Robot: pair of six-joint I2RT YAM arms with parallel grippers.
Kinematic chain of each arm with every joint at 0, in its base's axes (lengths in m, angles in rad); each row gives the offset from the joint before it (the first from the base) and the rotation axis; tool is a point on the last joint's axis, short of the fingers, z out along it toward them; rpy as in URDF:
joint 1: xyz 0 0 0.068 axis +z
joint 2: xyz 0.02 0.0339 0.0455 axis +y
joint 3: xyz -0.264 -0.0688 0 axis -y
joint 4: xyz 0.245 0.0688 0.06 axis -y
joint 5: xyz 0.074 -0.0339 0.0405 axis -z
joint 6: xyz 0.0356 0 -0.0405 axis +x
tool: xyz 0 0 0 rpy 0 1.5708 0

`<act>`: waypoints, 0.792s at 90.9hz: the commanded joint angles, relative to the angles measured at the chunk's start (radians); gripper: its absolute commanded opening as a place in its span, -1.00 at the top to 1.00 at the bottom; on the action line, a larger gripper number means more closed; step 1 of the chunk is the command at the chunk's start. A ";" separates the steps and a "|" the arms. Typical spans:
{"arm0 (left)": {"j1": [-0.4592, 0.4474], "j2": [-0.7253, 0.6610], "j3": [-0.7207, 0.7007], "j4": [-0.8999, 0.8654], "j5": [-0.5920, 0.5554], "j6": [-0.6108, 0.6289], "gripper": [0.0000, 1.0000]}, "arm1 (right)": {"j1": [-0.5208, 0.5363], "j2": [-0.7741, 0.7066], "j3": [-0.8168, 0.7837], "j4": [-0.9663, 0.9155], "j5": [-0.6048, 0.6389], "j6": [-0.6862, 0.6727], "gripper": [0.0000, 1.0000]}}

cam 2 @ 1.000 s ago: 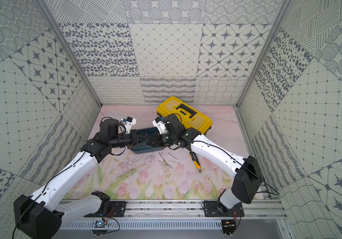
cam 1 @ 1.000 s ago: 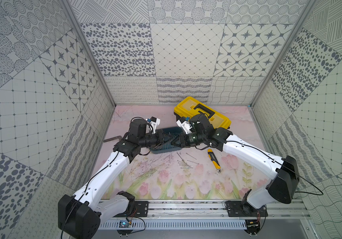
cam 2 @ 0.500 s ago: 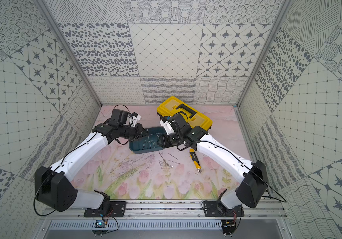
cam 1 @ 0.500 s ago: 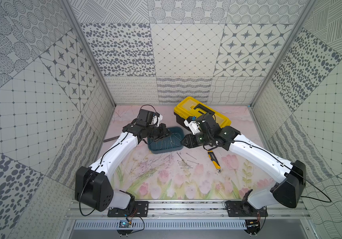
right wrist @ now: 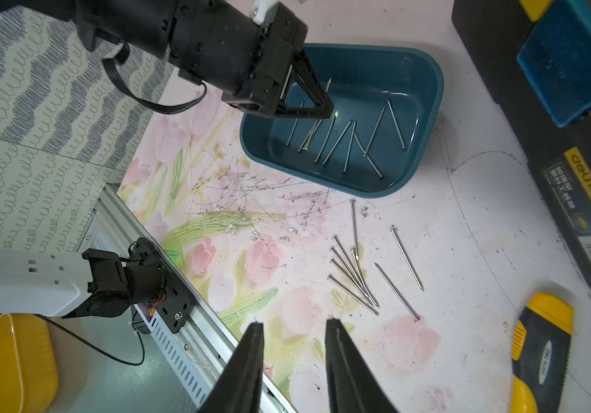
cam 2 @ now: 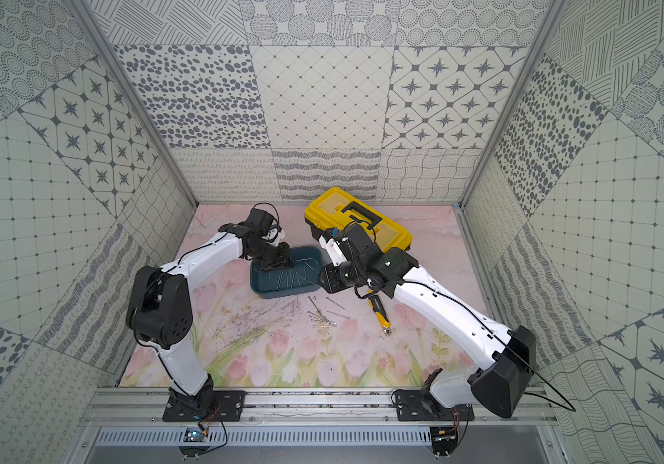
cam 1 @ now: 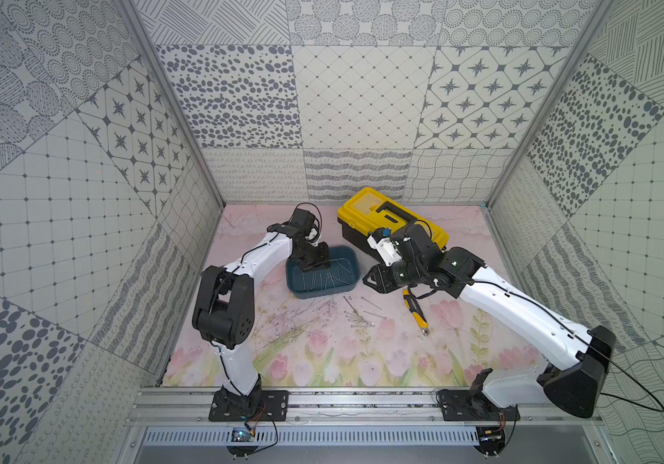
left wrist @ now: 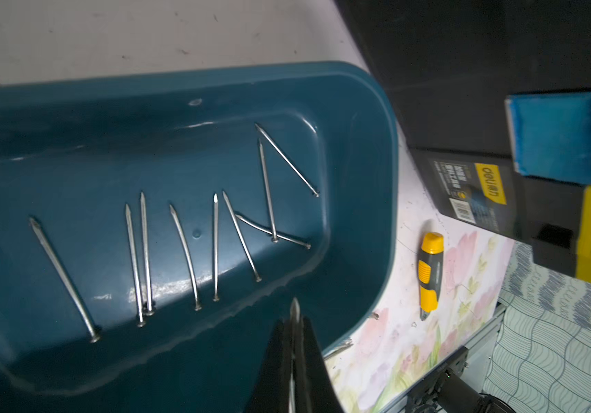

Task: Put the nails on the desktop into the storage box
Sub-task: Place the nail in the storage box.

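About eight thin grey metal nails [right wrist: 354,275] with small flat heads lie loose on the pale pink tulip-printed bench [cam 1: 362,361], just below the shallow dark teal plastic tub [cam 1: 318,295] in both top views; nine more rest on its floor. The left gripper [left wrist: 294,320] hangs over the tub, clamped on one nail [left wrist: 294,307]; the right gripper [right wrist: 294,323] is partly open and empty.

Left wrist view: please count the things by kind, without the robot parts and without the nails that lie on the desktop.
Thin grey metal nails lying in the dark teal plastic storage box: 9
Grey nail held in the shut left gripper: 1
Storage box: 1
Yellow-and-black utility knife: 1
Black toolbox with yellow lid: 1
Total: 13
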 commanded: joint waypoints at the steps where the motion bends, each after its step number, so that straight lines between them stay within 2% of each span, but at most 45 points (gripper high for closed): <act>1: 0.004 0.075 0.044 -0.047 -0.072 0.091 1.00 | 0.009 -0.032 -0.003 -0.019 0.043 -0.003 0.31; 72: 0.006 0.190 0.004 0.001 -0.152 0.108 1.00 | 0.066 -0.063 -0.049 -0.044 0.097 0.068 0.30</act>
